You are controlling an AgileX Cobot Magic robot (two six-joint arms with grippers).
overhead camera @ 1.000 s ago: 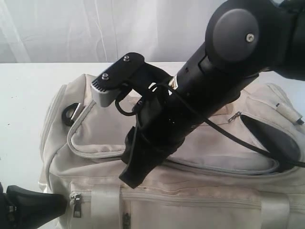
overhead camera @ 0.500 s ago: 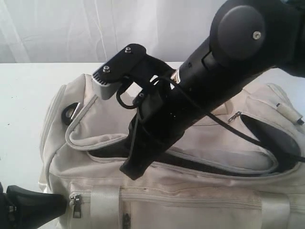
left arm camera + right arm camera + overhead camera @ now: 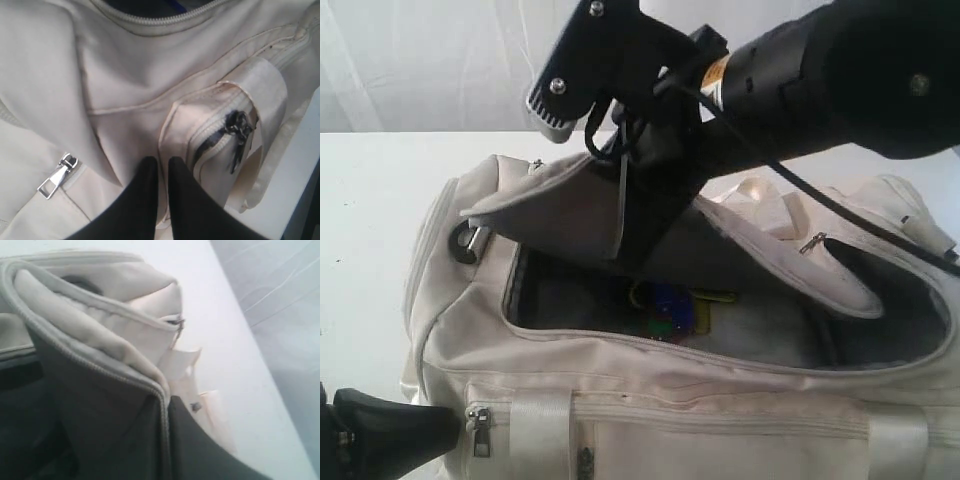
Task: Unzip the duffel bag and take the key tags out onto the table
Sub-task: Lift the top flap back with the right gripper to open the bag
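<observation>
Pinching duffel bag (image 3: pixel 620 390) edge high, right gripper (image 3: pixel 165 405), key tags (image 3: pixel 665 305) exposed

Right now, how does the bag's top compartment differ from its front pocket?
The top compartment is unzipped, its flap lifted by the right hand; the front pocket is zipped shut. The top compartment shows grey lining and the key tags; the front pocket hides its inside. The top compartment opens upward; the front pocket sits on the side facing the exterior camera. Both are cream fabric with zips.

Key tags (image 3: pixel 667 303) half-hidden, blurred; perhaps blue-green.
</observation>
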